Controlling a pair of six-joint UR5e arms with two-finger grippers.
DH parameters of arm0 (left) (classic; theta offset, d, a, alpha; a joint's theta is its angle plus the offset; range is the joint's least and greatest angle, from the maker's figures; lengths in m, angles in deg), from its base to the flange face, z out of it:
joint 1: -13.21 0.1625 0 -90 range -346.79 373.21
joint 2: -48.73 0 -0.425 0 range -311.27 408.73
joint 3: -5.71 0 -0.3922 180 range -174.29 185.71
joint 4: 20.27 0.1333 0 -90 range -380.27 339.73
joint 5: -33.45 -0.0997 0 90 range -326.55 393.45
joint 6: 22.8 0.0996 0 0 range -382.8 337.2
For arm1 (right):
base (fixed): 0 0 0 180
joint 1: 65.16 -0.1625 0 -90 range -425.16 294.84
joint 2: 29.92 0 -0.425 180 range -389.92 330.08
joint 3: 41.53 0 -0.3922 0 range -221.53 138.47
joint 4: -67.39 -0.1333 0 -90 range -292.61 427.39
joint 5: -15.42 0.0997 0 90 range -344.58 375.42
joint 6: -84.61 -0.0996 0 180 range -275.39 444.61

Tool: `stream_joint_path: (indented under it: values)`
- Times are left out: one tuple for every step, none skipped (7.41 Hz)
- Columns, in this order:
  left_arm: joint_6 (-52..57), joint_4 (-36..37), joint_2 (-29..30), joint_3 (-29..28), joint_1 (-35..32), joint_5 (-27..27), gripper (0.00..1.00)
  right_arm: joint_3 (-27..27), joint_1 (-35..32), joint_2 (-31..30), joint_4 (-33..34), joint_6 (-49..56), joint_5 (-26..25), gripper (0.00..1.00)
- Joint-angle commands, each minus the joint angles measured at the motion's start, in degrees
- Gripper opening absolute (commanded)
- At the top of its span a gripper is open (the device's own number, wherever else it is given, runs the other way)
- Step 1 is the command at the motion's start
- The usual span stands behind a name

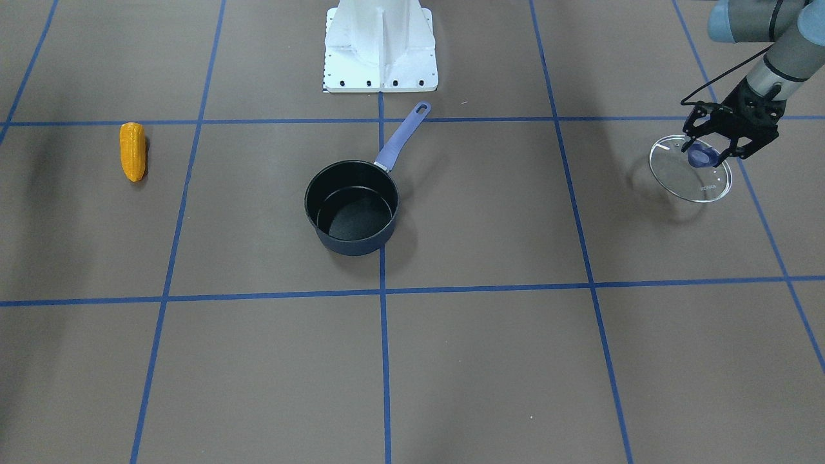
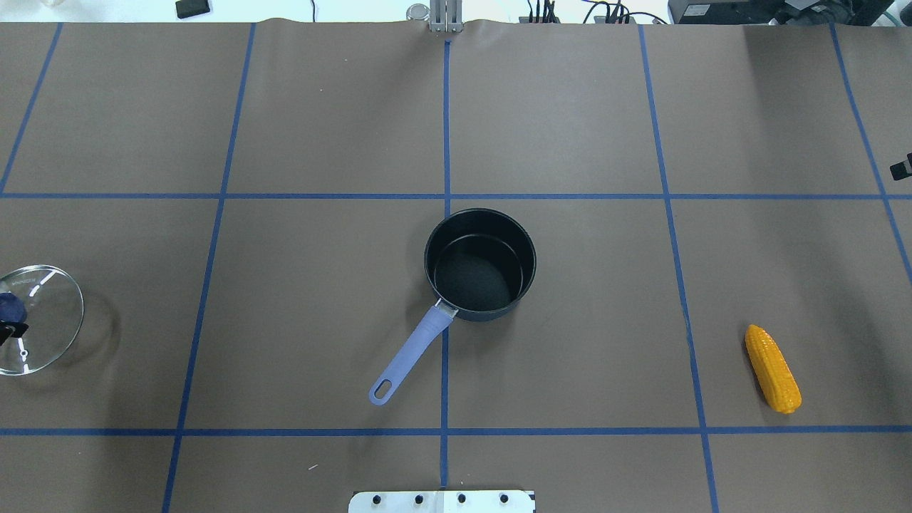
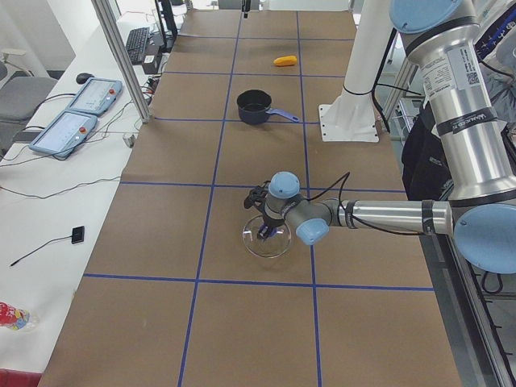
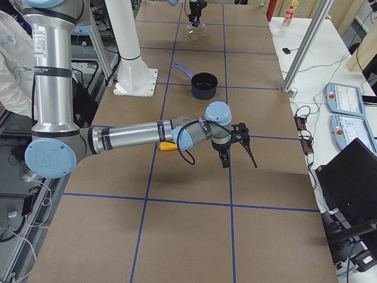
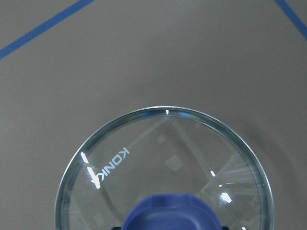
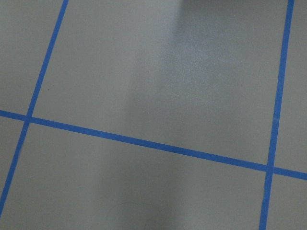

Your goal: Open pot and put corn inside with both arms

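On the glass lid [image 5: 158,139], lettering [image 5: 111,162] reads KONKA.

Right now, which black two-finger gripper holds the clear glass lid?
The left gripper, clamped on the glass lid's blue knob; the right gripper hangs near the orange toy corn.

Overhead and front-facing cameras look down from opposite sides, sharing the pot [image 2: 479,274]; both wrist cameras face the table [image 6: 144,72] closely.

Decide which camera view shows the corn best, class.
Overhead exterior: the corn lies whole and unobstructed, kernel rows clear. Front-facing shows it whole but smaller; exterior left, a distant speck; exterior right, partly hidden behind the right arm; wrist views, not at all.
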Motion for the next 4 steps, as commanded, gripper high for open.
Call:
stream_joint_path:
  values:
    - [-0.2,-1.2,-0.1,-1.2,0.2,-0.1,0.35,0.1,0.1,0.1,0.0,0.0,-0.1,1.0]
    - [-0.2,-1.2,0.0,-1.5,0.3,-0.3,0.48,0.0,0.2,0.1,0.0,0.0,-0.1,1.0]
    - [0.1,-1.2,0.4,-2.3,0.3,-0.4,0.55,0.1,0.2,0.1,0.0,-0.1,-0.1,1.0]
    - [0.1,-1.2,0.9,-3.1,0.5,-0.5,0.57,0.1,0.4,0.1,0.0,-0.1,-0.2,1.0]
